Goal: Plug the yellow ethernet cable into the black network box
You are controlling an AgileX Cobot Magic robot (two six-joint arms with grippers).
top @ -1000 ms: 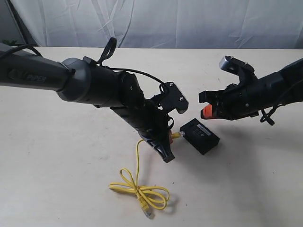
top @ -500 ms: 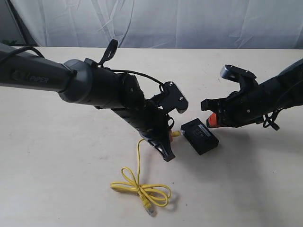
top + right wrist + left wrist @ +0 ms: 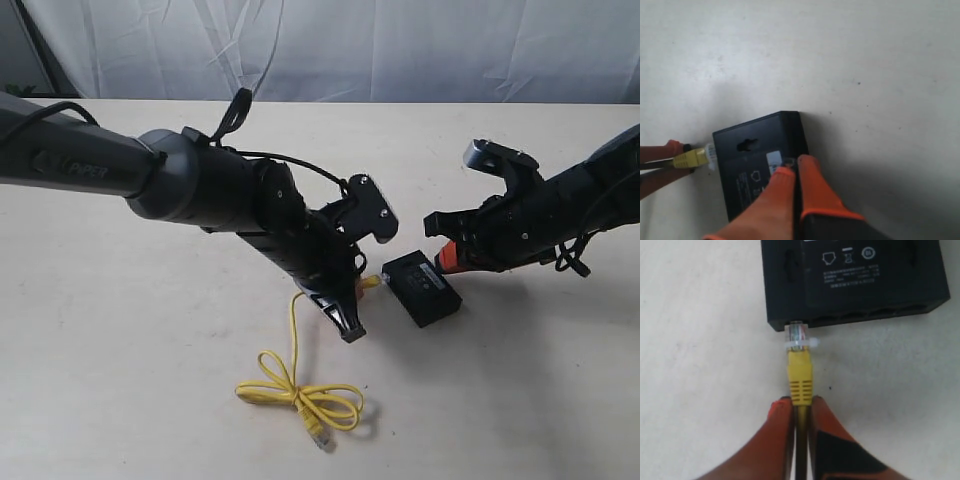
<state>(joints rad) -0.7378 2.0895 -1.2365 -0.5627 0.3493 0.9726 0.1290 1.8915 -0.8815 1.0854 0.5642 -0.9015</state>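
The left tool [image 3: 801,402] is clamped on the yellow ethernet cable [image 3: 800,375] behind its plug. The plug tip sits at an end port of the black network box [image 3: 855,285]. The right tool [image 3: 795,167], fully closed, rests on the box top.

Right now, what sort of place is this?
Probably a lab test bench: plain cream tabletop, wrinkled white fabric backdrop behind it, plus a thin yellow ethernet cable and small black plastic network box.
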